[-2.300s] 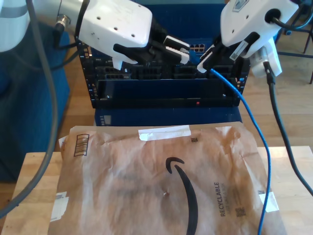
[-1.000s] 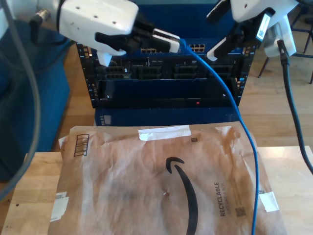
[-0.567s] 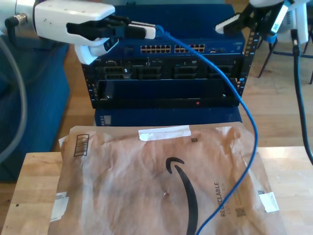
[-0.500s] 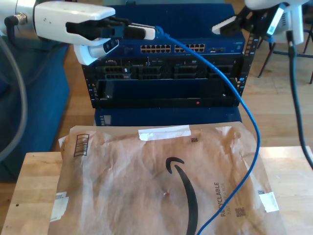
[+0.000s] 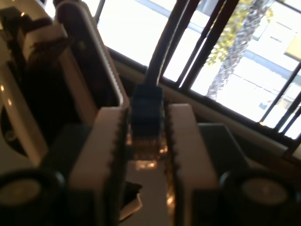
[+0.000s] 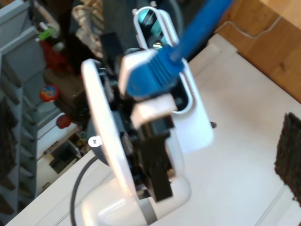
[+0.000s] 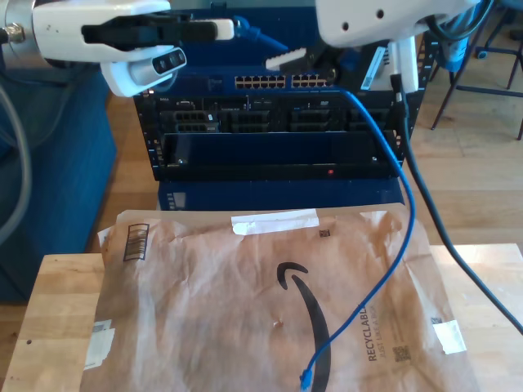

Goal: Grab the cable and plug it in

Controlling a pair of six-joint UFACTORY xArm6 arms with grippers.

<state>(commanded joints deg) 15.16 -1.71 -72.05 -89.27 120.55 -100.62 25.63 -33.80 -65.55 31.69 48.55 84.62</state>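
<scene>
My first gripper [image 5: 146, 141] clamps the blue-booted plug [image 5: 146, 113] of the cable [image 7: 398, 237] between closed fingers, held high above the network switch rack [image 7: 278, 122]. My second gripper [image 7: 290, 59] is open. The cable's free end [image 7: 306, 377] rests on the paper mailer [image 7: 245, 302] near the bench's front edge.

Behind the wooden tabletop [image 7: 61, 302], which carries a big brown paper mailer [image 7: 270, 302], a dark blue equipment rack [image 7: 278, 122] stands on a wooden floor [image 7: 466, 171], with a blue seat [image 7: 49, 188] beside the rack and bright windows with dark bars [image 5: 221, 52] letting daylight in.
</scene>
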